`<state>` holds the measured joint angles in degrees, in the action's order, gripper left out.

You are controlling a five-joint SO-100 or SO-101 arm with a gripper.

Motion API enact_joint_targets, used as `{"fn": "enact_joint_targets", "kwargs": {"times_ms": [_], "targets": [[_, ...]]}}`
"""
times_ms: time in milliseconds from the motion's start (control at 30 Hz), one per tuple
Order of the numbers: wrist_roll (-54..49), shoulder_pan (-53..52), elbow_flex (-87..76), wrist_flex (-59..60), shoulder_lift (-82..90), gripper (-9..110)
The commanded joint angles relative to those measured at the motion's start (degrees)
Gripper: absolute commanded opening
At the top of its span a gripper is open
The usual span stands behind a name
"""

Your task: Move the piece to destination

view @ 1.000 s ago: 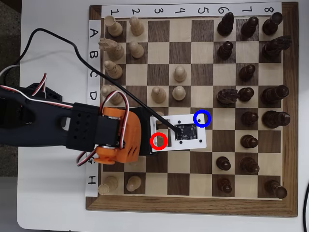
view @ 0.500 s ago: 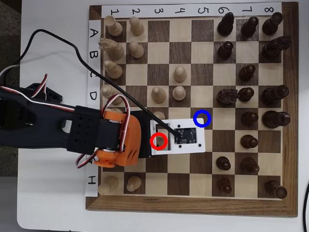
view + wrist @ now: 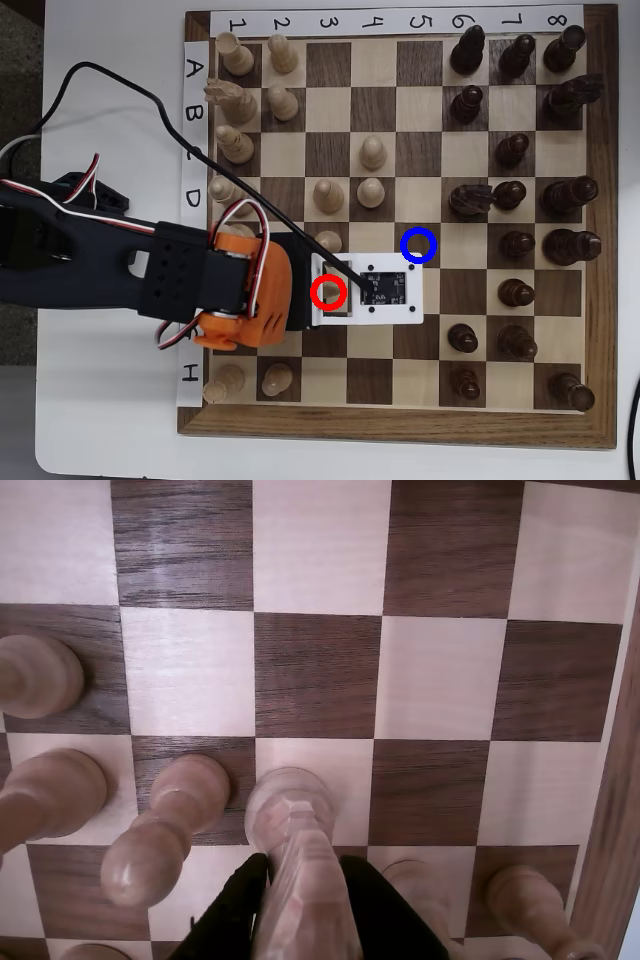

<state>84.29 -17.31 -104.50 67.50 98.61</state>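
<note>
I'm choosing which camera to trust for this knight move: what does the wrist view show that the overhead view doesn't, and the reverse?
Only the wrist view shows the gripper: its dark fingers flank the pale knight closely, so the grasp looks closed.

Only the overhead view shows the blue-ringed dark square, the red ring, the dark pieces and the arm, whose camera mount hides the gripper.

Both show the chessboard and pale pawns.

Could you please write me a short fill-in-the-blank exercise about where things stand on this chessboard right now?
1. In the overhead view the destination is marked with a ring coloured ____.
2. In the wrist view the hand has its black fingers on either side of a ____ piece.
3. In the overhead view the dark pieces stand on the board's ____ side.

Missing words: blue; pale; right
</note>
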Motion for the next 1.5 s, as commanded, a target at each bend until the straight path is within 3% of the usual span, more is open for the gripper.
{"fn": "enact_joint_targets", "kwargs": {"times_ms": [0,1000,1467], "targets": [[0.8,-0.7,0.9,-1.2,0.6,0],[-0.4,-3.3,13.1,2.1,7.2,0],[0.4,2.3,17.1,5.2,10.2,0]]}}
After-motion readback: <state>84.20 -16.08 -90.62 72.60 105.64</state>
